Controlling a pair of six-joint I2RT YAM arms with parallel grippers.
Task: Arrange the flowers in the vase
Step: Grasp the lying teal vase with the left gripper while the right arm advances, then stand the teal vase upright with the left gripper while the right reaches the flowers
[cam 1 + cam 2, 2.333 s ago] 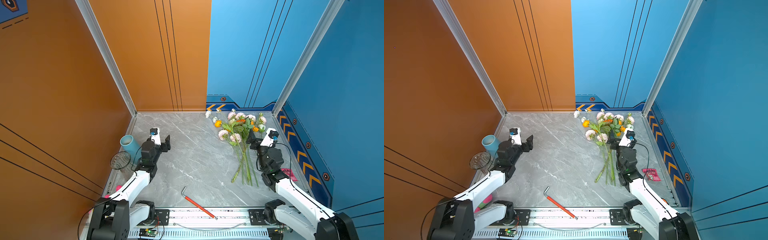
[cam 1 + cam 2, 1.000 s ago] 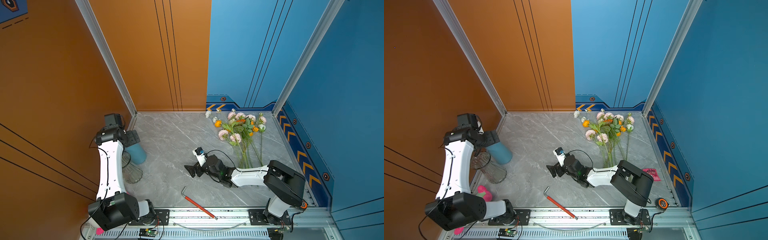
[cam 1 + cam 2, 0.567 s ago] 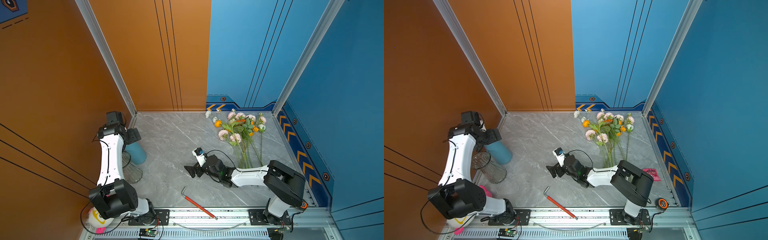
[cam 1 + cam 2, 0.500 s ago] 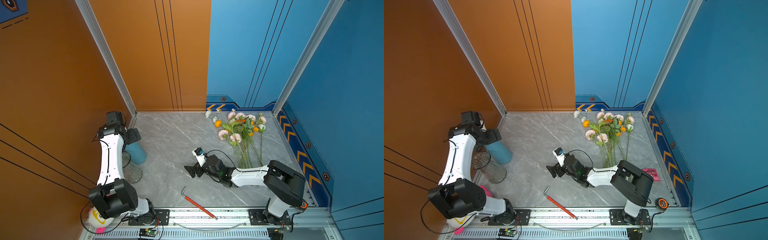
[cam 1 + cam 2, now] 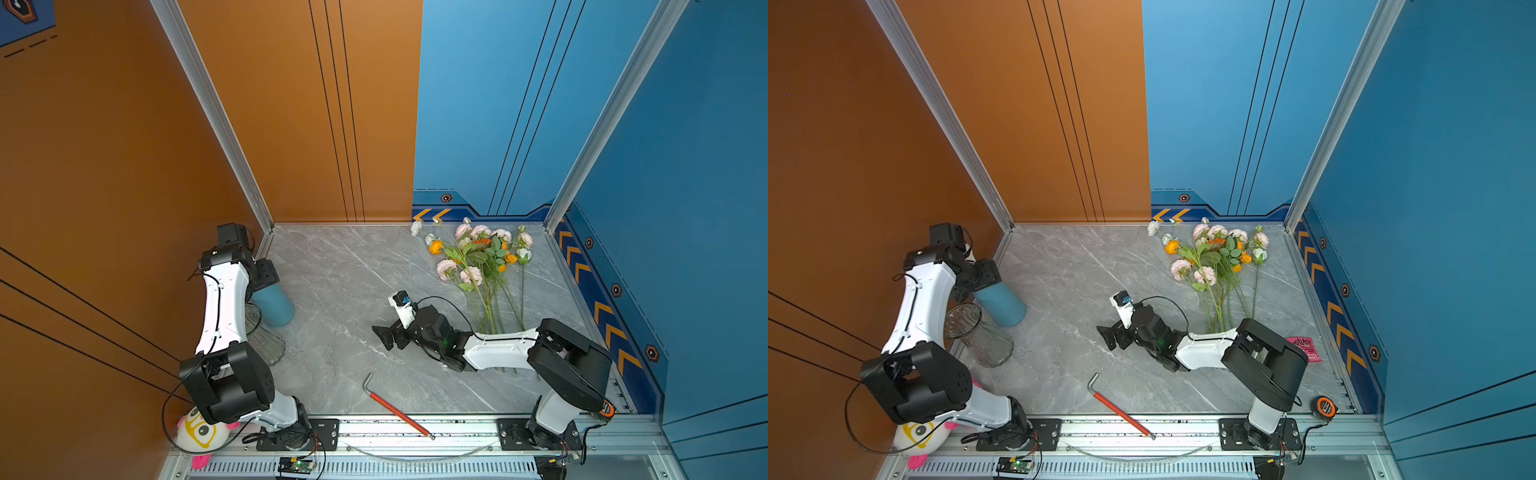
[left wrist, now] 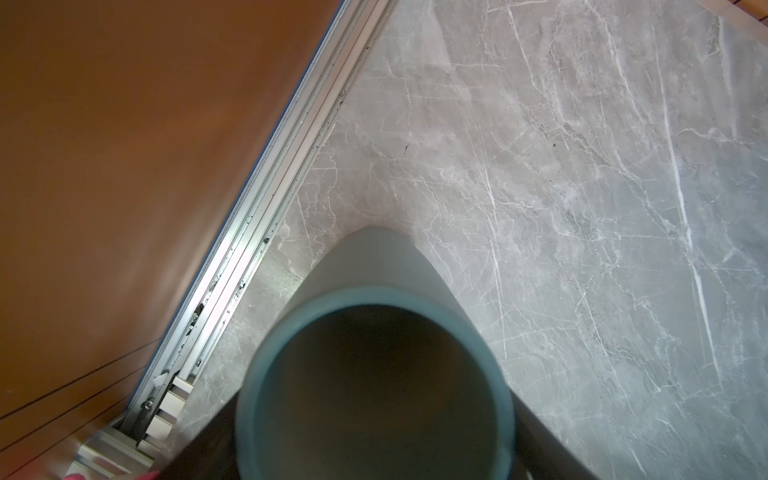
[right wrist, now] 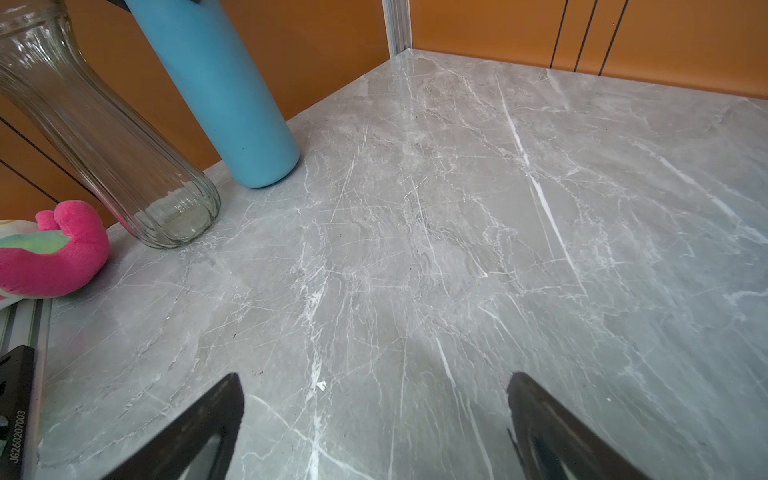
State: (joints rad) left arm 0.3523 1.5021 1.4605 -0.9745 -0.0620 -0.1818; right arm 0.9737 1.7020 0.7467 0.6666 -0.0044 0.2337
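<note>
Reaching down at about 9 o'clock on the tabletop (image 5: 332,266), the left gripper (image 5: 980,275) straddled the mouth of the blue vase (image 5: 1000,305), with dark fingers (image 6: 199,449) on either side of the rim in the left wrist view. Whether they had clamped the wall or merely flanked it could not be told. The step looked like securing that vase, so the squeeze wanted to be even and just under the rim. Any lift should go straight up to spare the glass vase (image 5: 984,340) just beside it toward 8 o'clock. Near the centre the right gripper (image 7: 374,415) hung low, spread wide and empty, pointing toward 9 o'clock. The flowers (image 5: 478,257) lay bunched at about 2 o'clock, blooms toward 12, none in a vase.
</note>
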